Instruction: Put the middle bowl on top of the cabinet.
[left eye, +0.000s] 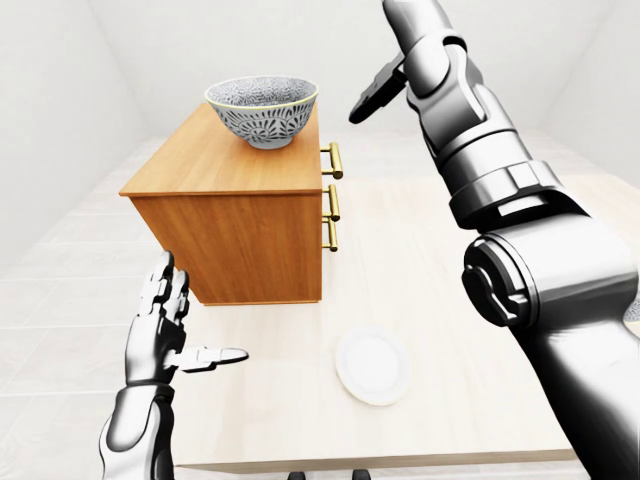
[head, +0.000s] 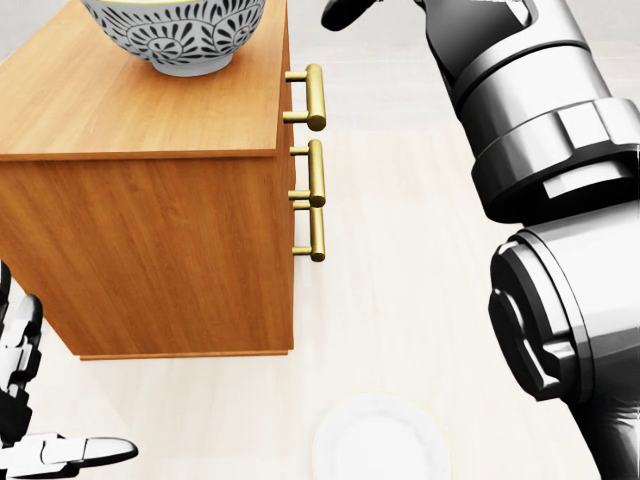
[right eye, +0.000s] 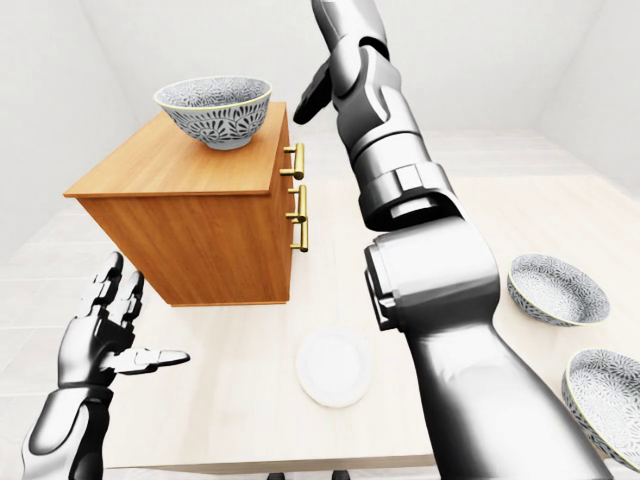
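A patterned grey bowl (left eye: 263, 109) with a yellow rim stands upright on top of the wooden cabinet (left eye: 230, 215), near its right end. My right hand (left eye: 378, 88) hovers to the right of the bowl, apart from it, fingers spread with nothing in them. The right arm fills the right side of the left-eye view. At the lower left, my left hand (left eye: 172, 322) is raised, palm open, below the cabinet's left corner and holding nothing.
Brass handles (left eye: 331, 192) stick out of the cabinet's right face. A white plate (left eye: 372, 365) lies on the pale table (left eye: 420, 290) below the cabinet. Two more patterned bowls (right eye: 557, 288) (right eye: 607, 390) sit at the right in the right-eye view.
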